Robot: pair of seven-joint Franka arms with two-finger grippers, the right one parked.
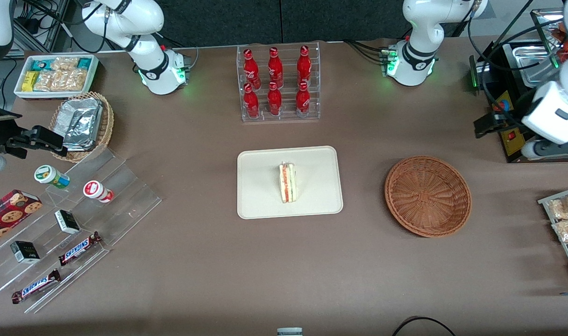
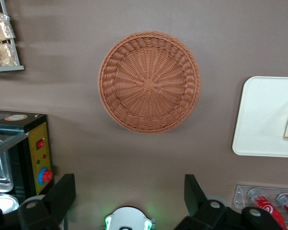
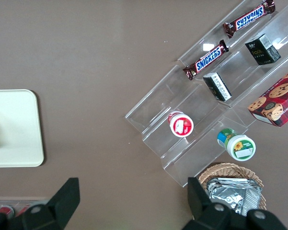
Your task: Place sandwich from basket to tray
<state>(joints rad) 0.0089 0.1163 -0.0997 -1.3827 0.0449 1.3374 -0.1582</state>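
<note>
The left arm's gripper (image 2: pixel 129 194) hangs high above the table beside the empty basket (image 1: pixel 427 196), fingers spread wide, holding nothing; the sandwich (image 1: pixel 287 182) lies on the tray (image 1: pixel 258 186); two bars (image 1: pixel 79 248) read "SNICKERS".

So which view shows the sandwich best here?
The front view: the whole sandwich lies on the tray, filling layers visible. Both wrist views catch only a pale sliver at the frame's edge. The open tool is above the table, near the basket.

A lab mock-up of a snack shop: bottle rack (image 1: pixel 278 83), candy display steps (image 1: pixel 74 233), robot-arm bases bolted to the table (image 1: pixel 284 280).
</note>
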